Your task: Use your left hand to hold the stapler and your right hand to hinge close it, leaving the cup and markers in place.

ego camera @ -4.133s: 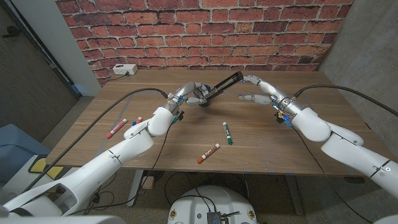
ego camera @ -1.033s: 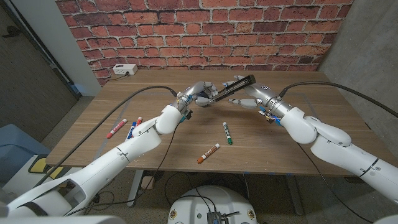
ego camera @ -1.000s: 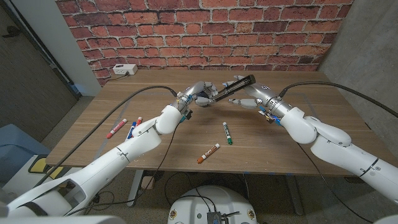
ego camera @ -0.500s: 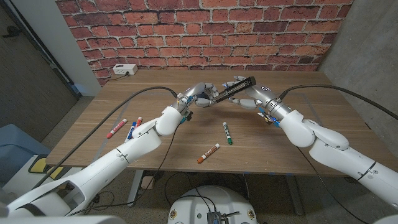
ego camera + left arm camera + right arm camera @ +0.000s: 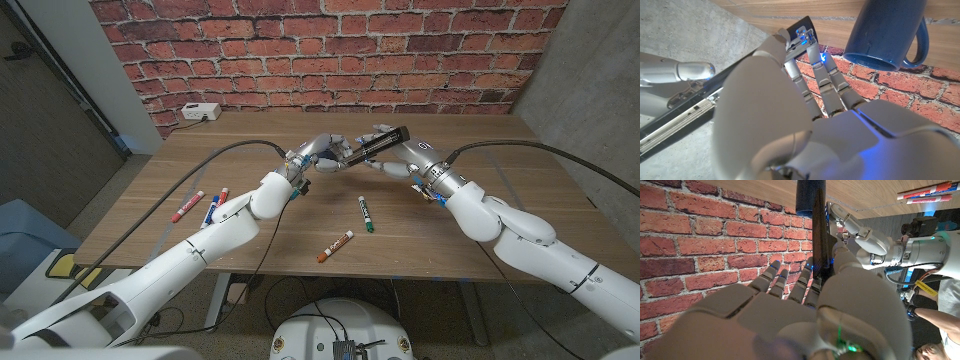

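Stapler (image 5: 372,146) sits over the middle of the tabletop (image 5: 480,200), toward the far edge, still hinged open with the top arm angled up to the right. Left hand (image 5: 322,152) keeps its grip on the base end, fingers wrapped around it; the left wrist view shows those fingers (image 5: 812,75) curled on the dark body with the silver rail (image 5: 680,120) running off beside them. Right hand (image 5: 398,155) has moved in over the last few seconds: earlier it stood apart to the right of the raised arm, now it's right under and against that arm, fingers partly curled, touching it. Can't tell whether it actually grips or just presses. Arm angle looks slightly lower than a second ago, not closed. Blue cup (image 5: 890,30) stands behind the left hand near the far edge. Markers unmoved: green one (image 5: 366,213) and orange one (image 5: 335,246) toward the near edge, two red (image 5: 187,206) and one blue (image 5: 214,204) near the left edge.
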